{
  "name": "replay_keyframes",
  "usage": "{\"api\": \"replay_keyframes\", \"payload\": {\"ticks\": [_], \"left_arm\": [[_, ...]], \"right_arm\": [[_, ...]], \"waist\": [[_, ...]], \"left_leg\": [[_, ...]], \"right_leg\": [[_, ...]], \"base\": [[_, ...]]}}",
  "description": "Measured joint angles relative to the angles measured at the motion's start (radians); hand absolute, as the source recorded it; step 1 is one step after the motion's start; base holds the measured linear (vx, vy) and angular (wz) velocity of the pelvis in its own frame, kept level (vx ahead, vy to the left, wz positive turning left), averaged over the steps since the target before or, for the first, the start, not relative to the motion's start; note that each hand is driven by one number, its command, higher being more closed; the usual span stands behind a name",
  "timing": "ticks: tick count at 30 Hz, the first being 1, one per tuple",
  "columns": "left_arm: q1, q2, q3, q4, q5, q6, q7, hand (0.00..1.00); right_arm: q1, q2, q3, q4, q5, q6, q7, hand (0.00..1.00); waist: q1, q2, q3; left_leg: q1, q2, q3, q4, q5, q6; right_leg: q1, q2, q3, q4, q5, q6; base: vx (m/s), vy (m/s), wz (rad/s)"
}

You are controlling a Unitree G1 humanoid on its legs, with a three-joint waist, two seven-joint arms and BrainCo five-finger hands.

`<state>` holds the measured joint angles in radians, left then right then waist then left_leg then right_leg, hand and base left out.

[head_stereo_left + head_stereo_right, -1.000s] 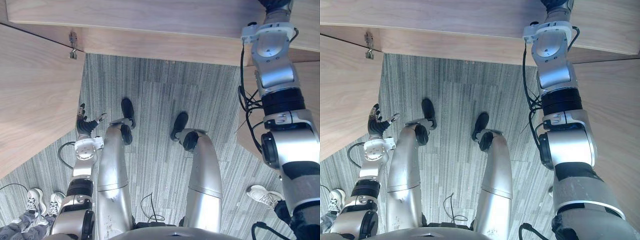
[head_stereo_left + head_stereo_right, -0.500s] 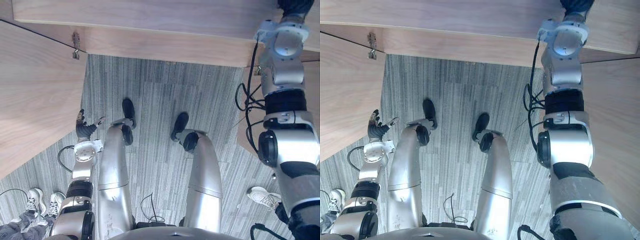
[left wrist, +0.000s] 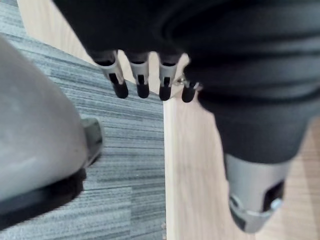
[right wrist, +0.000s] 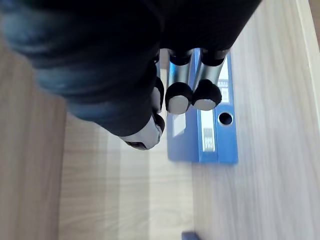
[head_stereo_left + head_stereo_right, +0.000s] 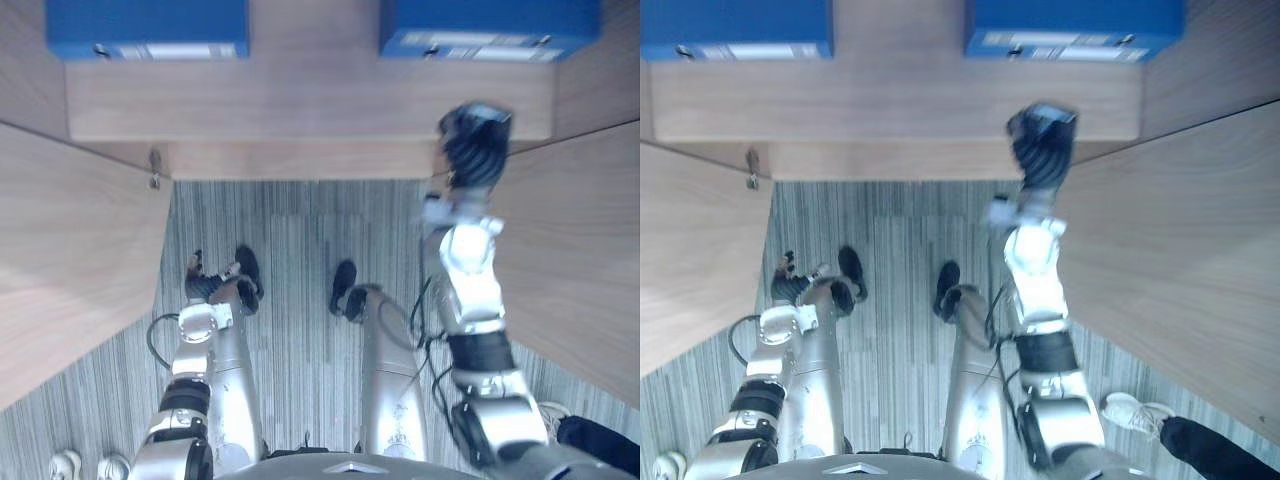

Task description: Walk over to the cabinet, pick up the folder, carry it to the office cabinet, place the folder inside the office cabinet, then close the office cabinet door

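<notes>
Two blue folders lie on the wooden shelf [image 5: 300, 110] of the open cabinet, one at the left [image 5: 145, 28] and one at the right [image 5: 490, 30]. My right hand [image 5: 475, 145] is raised in front of the shelf's front edge, just below the right folder and apart from it. In the right wrist view its fingers [image 4: 179, 97] are curled closed, hold nothing and point at that blue folder [image 4: 220, 130], which lies flat on the wood. My left hand [image 5: 205, 285] hangs low beside my leg, fingers [image 3: 141, 82] straight and empty.
The cabinet's left door [image 5: 70, 270] and right door [image 5: 580, 260] stand open on either side of me, with a hinge [image 5: 154, 170] at the left. Grey striped carpet [image 5: 300, 230] lies below. A person's shoe [image 5: 1135, 410] and leg [image 5: 1215, 455] show at lower right.
The camera has tilted up, bringing the shelf and both folders into view. My right hand has drawn back from deep in the cabinet to the shelf's front edge. The left hand stays low.
</notes>
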<state>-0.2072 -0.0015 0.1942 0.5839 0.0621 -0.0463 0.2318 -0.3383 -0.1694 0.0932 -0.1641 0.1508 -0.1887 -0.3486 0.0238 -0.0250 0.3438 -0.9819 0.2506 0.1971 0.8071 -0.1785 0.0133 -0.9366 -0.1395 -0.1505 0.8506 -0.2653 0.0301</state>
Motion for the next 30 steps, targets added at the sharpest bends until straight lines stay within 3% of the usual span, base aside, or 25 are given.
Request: {"api": "replay_keyframes", "payload": {"ticks": [5,9,12,13,15,16,19,20,27,30], "left_arm": [[0.103,-0.021,-0.023,0.055,0.046,0.001,-0.023,0.00],[0.151,-0.017,-0.065,0.107,0.083,0.002,-0.027,0.00],[0.169,-0.004,-0.111,0.165,0.101,0.001,-0.028,0.00],[0.172,0.002,-0.127,0.201,0.111,0.001,-0.029,0.00],[0.171,0.010,-0.145,0.233,0.119,0.000,-0.029,0.00],[0.171,0.021,-0.160,0.257,0.119,-0.002,-0.029,0.00],[0.178,0.037,-0.167,0.265,0.119,-0.003,-0.029,0.00],[0.186,0.045,-0.176,0.265,0.119,-0.003,-0.029,0.00],[0.233,0.057,-0.199,0.325,0.119,-0.009,-0.034,0.00],[0.241,0.059,-0.199,0.374,0.119,-0.008,-0.044,0.00]], "right_arm": [[0.268,0.041,0.146,-0.025,-0.079,-0.035,0.122,1.00],[0.409,0.071,0.190,0.029,-0.147,-0.034,0.192,1.00],[0.454,0.088,0.188,0.177,-0.223,-0.026,0.204,1.00],[0.461,0.092,0.183,0.298,-0.278,-0.021,0.209,1.00],[0.444,0.098,0.165,0.438,-0.325,-0.004,0.210,1.00],[0.419,0.102,0.138,0.589,-0.358,0.019,0.209,1.00],[0.403,0.102,0.102,0.730,-0.384,0.039,0.206,1.00],[0.404,0.102,0.079,0.794,-0.394,0.048,0.205,0.00],[0.415,0.108,-0.043,1.019,-0.427,0.095,0.163,0.00],[0.416,0.124,-0.090,1.054,-0.409,0.109,0.159,0.00]], "waist": [[-0.018,-0.005,-0.093],[-0.024,-0.016,-0.137],[-0.030,-0.022,-0.174],[-0.036,-0.025,-0.201],[-0.039,-0.025,-0.213],[-0.038,-0.023,-0.219],[-0.040,-0.022,-0.220],[-0.040,-0.022,-0.221],[-0.049,-0.022,-0.281],[-0.055,-0.026,-0.294]], "left_leg": [[0.250,-0.015,0.034,-0.143,0.001,0.000],[0.422,-0.035,0.068,-0.248,0.009,-0.012],[0.529,-0.060,0.082,-0.349,0.032,-0.019],[0.570,-0.080,0.086,-0.418,0.063,-0.025],[0.622,-0.101,0.093,-0.502,0.103,-0.026],[0.675,-0.122,0.100,-0.586,0.144,-0.030],[0.726,-0.136,0.101,-0.659,0.179,-0.030],[0.756,-0.143,0.101,-0.692,0.193,-0.030],[0.892,-0.192,0.097,-0.882,0.282,-0.017],[0.899,-0.203,0.086,-0.893,0.281,-0.019]], "right_leg": [[0.260,0.003,-0.029,-0.182,0.034,0.011],[0.425,0.004,-0.025,-0.304,0.063,0.027],[0.528,0.005,-0.025,-0.412,0.095,0.038],[0.568,0.005,-0.027,-0.477,0.122,0.042],[0.612,0.006,-0.028,-0.552,0.156,0.046],[0.665,0.011,-0.028,-0.628,0.194,0.048],[0.718,0.023,-0.028,-0.701,0.231,0.050],[0.749,0.025,-0.029,-0.733,0.245,0.052],[0.827,0.019,-0.024,-0.817,0.278,0.059],[0.836,0.010,-0.020,-0.825,0.277,0.062]], "base": [[0.15,0.005,-0.07],[0.19,0.037,-0.05],[0.14,0.037,-0.01],[0.11,0.011,0.05],[0.09,0.010,0.02],[0.07,0.017,-0.02],[0.04,0.006,-0.02],[0.00,0.000,0.00],[-0.03,0.046,0.00],[-0.07,0.071,0.02]]}}
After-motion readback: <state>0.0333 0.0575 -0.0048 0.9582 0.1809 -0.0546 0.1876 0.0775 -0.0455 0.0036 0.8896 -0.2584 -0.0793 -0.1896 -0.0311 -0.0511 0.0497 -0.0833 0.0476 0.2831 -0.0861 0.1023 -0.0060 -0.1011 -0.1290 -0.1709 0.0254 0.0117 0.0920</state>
